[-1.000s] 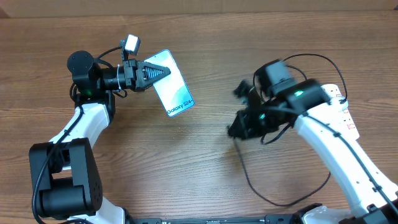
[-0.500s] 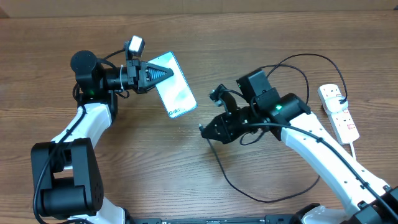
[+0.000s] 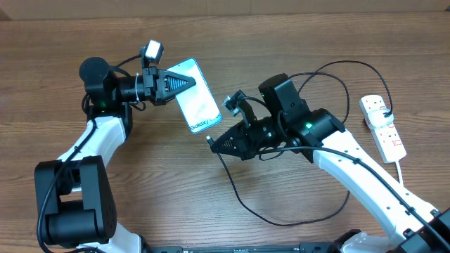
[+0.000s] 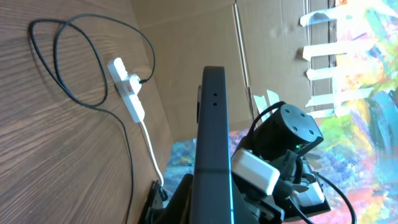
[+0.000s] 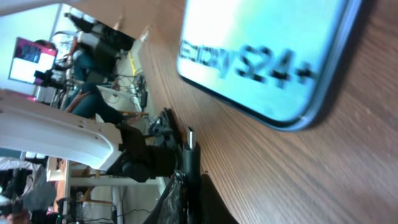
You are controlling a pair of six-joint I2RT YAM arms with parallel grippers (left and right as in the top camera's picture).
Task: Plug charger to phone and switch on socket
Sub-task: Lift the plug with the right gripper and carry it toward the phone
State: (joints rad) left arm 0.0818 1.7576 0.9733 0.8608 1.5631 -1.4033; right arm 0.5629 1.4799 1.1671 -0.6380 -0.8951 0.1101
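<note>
The phone [image 3: 197, 98] has a light blue screen with "Galaxy S24+" near its lower end. My left gripper [image 3: 184, 82] is shut on its upper end and holds it tilted. In the left wrist view the phone [image 4: 212, 143] shows edge-on. My right gripper [image 3: 214, 143] is shut on the charger's connector tip [image 5: 190, 138], a short way below the phone's lower end [image 5: 267, 56]. The black charger cable [image 3: 246, 204] loops back over the table to the white socket [image 3: 381, 125] at the right, also in the left wrist view [image 4: 127, 90].
The socket's white cord [image 3: 401, 163] runs toward the front right. The cable loop [image 3: 330, 77] lies behind my right arm. A cardboard wall [image 4: 186, 37] stands behind the table.
My right gripper has carried the connector tip left, from mid-table to just below the phone's lower end. The cable trails after it. The left gripper and phone have hardly moved.
</note>
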